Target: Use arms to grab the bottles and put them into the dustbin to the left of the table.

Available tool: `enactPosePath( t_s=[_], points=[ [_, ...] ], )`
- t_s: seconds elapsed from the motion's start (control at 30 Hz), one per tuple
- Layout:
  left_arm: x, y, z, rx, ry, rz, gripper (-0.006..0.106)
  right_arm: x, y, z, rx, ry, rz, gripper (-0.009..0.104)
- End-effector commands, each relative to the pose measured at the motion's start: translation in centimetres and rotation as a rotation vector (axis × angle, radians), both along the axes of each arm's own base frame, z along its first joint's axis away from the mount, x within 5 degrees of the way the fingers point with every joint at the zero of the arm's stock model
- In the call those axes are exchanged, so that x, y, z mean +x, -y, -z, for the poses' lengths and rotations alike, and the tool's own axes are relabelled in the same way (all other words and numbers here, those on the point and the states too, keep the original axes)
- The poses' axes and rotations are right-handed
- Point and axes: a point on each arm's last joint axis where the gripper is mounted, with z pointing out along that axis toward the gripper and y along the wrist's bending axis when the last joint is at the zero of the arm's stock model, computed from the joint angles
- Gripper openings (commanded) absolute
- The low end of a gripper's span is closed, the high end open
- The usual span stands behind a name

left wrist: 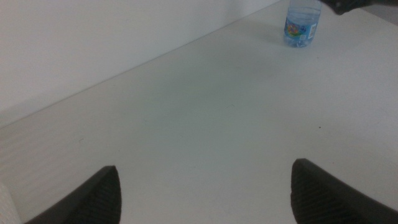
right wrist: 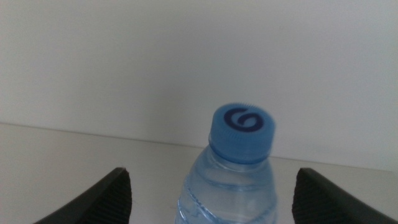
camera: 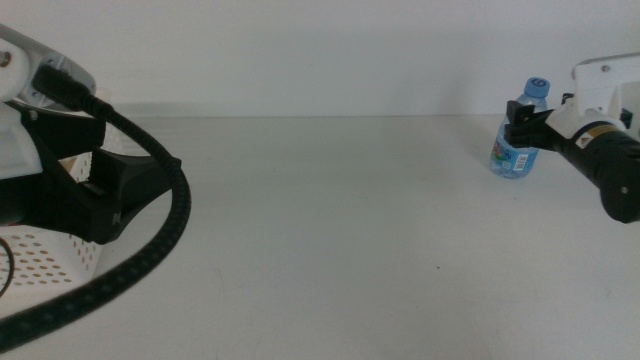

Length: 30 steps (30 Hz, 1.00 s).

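A small clear water bottle (camera: 519, 138) with a blue cap (right wrist: 242, 131) and a blue label is standing upright at the far right of the white table (camera: 340, 230), close to the wall behind it. In the right wrist view the cap is sitting midway between the two dark jaws, which are spread wide to either side of the bottle's shoulders and are not touching it. The right gripper (camera: 524, 122) is reaching in from the right edge of the scene at about neck height on the bottle, its black fingers showing just in front of the bottle below the cap. The left wrist view is catching the same bottle (left wrist: 302, 23) in the distance, with a dark bit of the right arm just to the right of its visible top.

The left gripper (left wrist: 204, 186) is hovering well apart from the bottle, over the left side of the table, and its jaws are likewise spread wide with bare tabletop between them. In the middle view the left arm (camera: 85, 175) is filling the left edge, a thick black cable (camera: 150, 235) looping down from it toward the near side. Beneath that arm the white perforated dustbin (camera: 55, 258) is sitting at the near left, partly hidden by the arm.
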Motion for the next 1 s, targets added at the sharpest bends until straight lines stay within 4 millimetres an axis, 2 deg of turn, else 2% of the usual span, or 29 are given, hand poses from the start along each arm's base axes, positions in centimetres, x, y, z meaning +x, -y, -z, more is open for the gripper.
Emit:
enactPosePath(
  t_s=[0.0,0.17,0.33,0.57,0.63,0.67,0.8,0.83,0.97],
  points=[
    [0.0,0.0,-1.5,-0.055,0.072,-0.024,0.09,1.2,0.2,-2.6,-0.007,0.144,0.006,0.069],
    [0.0,0.0,-1.5,-0.055,0.072,-0.024,0.09,3.3,0.2,-1.2,-0.031,0.133,0.016,0.072],
    [0.0,0.0,-1.5,-0.055,0.072,-0.024,0.09,4.8,0.8,0.7,-0.025,0.102,0.099,0.073],
    [0.0,0.0,-1.5,-0.055,0.072,-0.024,0.09,6.3,0.8,1.8,-0.021,0.099,0.114,0.07],
    [0.0,0.0,-1.5,-0.055,0.072,-0.024,0.09,6.3,0.8,1.8,-0.02,0.099,0.114,0.061],
    [0.0,0.0,-1.5,-0.055,0.072,-0.024,0.09,6.3,0.8,1.8,-0.02,0.099,0.114,0.053],
    [0.0,0.0,-1.5,-0.055,0.072,-0.024,0.09,6.2,0.6,1.3,-0.022,0.09,0.103,0.008],
    [0.0,0.0,-1.5,-0.055,0.072,-0.024,0.09,6.0,0.3,1.0,-0.026,0.074,0.085,0.0],
    [0.0,0.0,-1.5,-0.055,0.072,-0.024,0.09,5.1,-1.5,-1.4,-0.066,0.039,-0.018,0.0]
  ],
)
